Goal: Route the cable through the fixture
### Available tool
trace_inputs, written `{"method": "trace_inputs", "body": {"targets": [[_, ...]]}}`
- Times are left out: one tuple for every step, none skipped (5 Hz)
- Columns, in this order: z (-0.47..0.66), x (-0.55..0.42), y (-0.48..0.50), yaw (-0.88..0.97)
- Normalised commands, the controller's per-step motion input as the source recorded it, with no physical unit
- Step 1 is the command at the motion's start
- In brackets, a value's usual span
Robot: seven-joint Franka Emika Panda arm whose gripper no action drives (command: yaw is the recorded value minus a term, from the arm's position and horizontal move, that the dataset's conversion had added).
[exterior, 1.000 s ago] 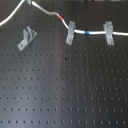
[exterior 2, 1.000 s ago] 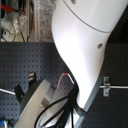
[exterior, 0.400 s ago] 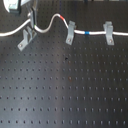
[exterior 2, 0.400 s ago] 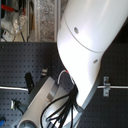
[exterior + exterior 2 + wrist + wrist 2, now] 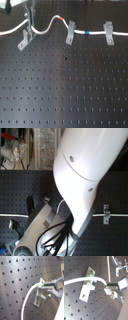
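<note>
White cable (image 5: 47,26) runs from the first exterior view's left, over the fixture (image 5: 26,38), then arcs through two clips (image 5: 70,34) further along the black worktop (image 5: 70,85). We hold the cable pinched in the end effector (image 5: 107,286) just beside the fixture's prongs. We judge it is not yet seated, so we should line the cable up with the slot, lower straight down with light tension, and release only once it rests at the bottom.
</note>
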Motion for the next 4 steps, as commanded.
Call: {"method": "trace_inputs", "body": {"targets": [[0.09,-0.347,0.071,0.48],[0.18,-0.396,-0.04,0.44],[0.11,-0.398,-0.065,0.41],[0.04,-0.309,-0.055,0.37]]}}
